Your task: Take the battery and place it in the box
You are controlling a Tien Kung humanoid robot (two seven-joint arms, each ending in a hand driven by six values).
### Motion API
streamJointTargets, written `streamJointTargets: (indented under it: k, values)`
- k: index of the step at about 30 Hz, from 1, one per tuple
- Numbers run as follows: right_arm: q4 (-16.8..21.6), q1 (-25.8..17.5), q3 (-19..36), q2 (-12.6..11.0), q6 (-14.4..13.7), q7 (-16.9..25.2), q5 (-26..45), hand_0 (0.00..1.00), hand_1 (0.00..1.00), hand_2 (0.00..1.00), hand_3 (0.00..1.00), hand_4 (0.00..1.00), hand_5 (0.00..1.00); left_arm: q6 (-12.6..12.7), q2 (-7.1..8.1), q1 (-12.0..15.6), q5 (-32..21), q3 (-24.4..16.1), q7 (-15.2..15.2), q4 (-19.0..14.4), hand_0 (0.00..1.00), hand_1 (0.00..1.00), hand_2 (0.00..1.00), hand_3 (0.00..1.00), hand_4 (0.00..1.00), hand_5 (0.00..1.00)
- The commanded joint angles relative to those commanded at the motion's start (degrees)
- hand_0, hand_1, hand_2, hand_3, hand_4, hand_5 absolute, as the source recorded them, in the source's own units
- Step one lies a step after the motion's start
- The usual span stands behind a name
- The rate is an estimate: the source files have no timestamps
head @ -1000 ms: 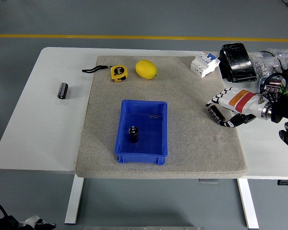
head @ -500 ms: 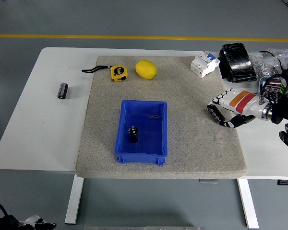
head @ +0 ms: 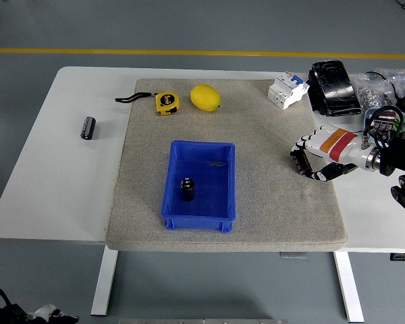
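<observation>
Blue box mid-mat, open side up, so I can drop in from above | my right hand at the mat's right edge, fingers curled round a dark battery, not yet lifted | battery: short, black, cylindrical | one like it already stands inside the box.
</observation>
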Motion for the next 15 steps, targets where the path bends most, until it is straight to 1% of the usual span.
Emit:
streamJointTargets:
  k: [4, 8, 9, 11, 13, 15]
  values:
    - [0.8, 0.1, 0.5, -0.8, -0.2, 0.4, 0.1, 0.471, 0.526, 0.564, 0.538, 0.57, 0.114, -0.1, 0.05, 0.4, 0.5, -0.4, 0.1, 0.0, 0.757, 0.74, 0.77, 0.569, 0.605, 0.53]
    - [1.9, 0.2, 2.1, -1.7, -0.1, 0.6, -0.2, 0.471, 0.526, 0.564, 0.538, 0.57, 0.114, -0.3, 0.1, 0.7, 1.1, -0.8, 0.1, 0.1, 0.757, 0.74, 0.77, 0.569, 0.605, 0.53]
    - [2.7, 0.3, 3.0, -2.2, 0.0, 0.7, -0.5, 0.466, 0.519, 0.556, 0.535, 0.553, 0.106, -0.3, 0.13, 0.9, 1.3, -0.9, 0.1, 0.1, 0.756, 0.738, 0.769, 0.57, 0.606, 0.532]
    - [3.6, 0.4, 4.0, -2.6, 0.1, 0.7, -0.8, 0.466, 0.519, 0.556, 0.535, 0.553, 0.106, -0.3, 0.17, 1.0, 1.5, -1.0, 0.1, 0.1, 0.756, 0.738, 0.769, 0.57, 0.606, 0.532]
    - [5.5, 0.4, 5.7, -3.2, 0.4, 0.8, -1.2, 0.466, 0.519, 0.556, 0.535, 0.553, 0.106, -0.4, 0.21, 1.2, 1.8, -1.2, 0.2, 0.1, 0.756, 0.738, 0.769, 0.57, 0.606, 0.532]
    - [8.4, 0.4, 7.7, -3.9, 0.8, 0.8, -1.2, 0.467, 0.517, 0.557, 0.536, 0.544, 0.107, -0.4, 0.25, 1.3, 1.9, -1.3, 0.2, 0.2, 0.754, 0.737, 0.769, 0.569, 0.607, 0.532]
